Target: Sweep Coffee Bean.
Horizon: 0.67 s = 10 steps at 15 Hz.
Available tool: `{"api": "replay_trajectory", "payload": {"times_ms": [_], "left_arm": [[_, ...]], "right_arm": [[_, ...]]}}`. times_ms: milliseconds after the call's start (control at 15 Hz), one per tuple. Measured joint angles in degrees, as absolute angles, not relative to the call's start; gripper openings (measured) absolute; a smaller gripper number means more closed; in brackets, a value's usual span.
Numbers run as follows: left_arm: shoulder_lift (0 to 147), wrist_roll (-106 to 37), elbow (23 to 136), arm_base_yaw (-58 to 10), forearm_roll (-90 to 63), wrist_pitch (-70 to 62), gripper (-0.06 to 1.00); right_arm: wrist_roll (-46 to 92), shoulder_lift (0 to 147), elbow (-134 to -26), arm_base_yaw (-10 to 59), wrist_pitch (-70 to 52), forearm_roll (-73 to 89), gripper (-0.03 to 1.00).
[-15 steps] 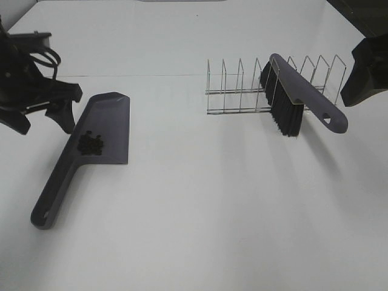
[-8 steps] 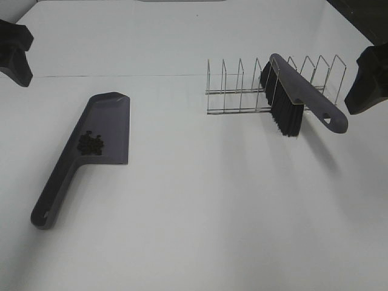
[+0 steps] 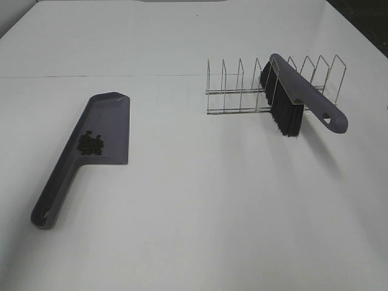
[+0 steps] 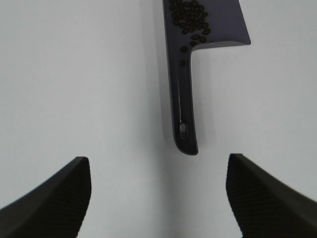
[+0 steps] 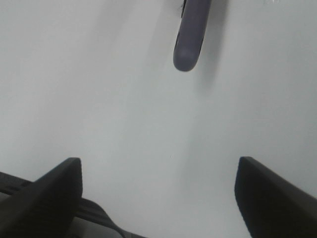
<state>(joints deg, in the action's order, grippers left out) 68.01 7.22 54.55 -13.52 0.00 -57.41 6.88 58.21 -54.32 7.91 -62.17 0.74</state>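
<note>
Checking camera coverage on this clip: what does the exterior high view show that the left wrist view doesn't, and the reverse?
Only the exterior high view shows the wire rack and the brush leaning in it, plus the whole dustpan from front lip to handle; neither arm is in it.

Only the left wrist view shows the left hand, fingers spread apart and holding nothing.

Both show the coffee beans clustered at the back of the pan, the dustpan handle with its hanging hole, and the white table.

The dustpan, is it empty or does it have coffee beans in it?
Not empty. The dustpan holds a small cluster of coffee beans near where the pan meets its handle; the left wrist view shows them there too.
</note>
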Motion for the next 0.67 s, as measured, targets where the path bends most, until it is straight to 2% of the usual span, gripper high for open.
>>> {"api": "replay_trajectory", "payload": {"times_ms": [400, 667], "left_arm": [[47.7, 7.4, 39.9, -13.5, 0.3, -55.2, 0.7], [31.7, 7.3, 33.2, -13.5, 1.0, -55.3, 0.7]], "right_arm": [[6.9, 42.3, -36.6, 7.9, -61.1, 2.5, 0.79], [6.9, 29.4, -29.3, 7.9, -61.1, 4.9, 0.79]]}}
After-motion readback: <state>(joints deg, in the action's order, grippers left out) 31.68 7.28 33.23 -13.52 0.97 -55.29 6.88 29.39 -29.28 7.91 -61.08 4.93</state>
